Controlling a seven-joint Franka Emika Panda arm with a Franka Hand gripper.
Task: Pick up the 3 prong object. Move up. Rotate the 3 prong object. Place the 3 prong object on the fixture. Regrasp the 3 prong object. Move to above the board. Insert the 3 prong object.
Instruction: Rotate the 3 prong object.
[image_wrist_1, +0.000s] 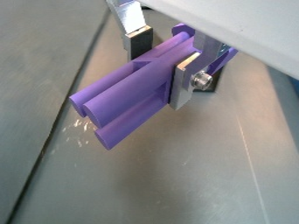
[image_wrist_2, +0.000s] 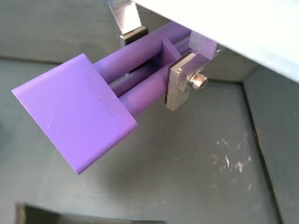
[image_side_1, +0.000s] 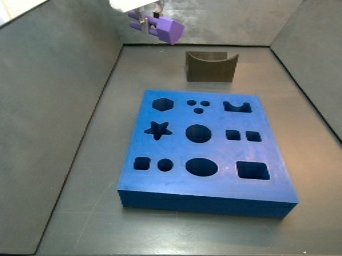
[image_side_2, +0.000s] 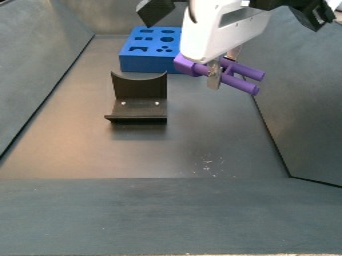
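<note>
Wrist views close on the pincer (image_wrist_1: 163, 61), side views high, facing each other across board (image_side_1: 201, 150) and fixture (image_side_2: 138, 97)

My gripper (image_wrist_1: 162, 66) is a white, boxy housing (image_side_2: 214, 28) with black parts above it, ending in two flat silver plate fingers (image_wrist_2: 183, 85) — dark pads on their inner faces, one plate fixed by a small silver screw (image_wrist_2: 200, 80).

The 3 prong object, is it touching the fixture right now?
Apart. In a side view the 3 prong object hangs clamped in the pincer, off the floor and beside the fixture, with bare floor between them.
</note>
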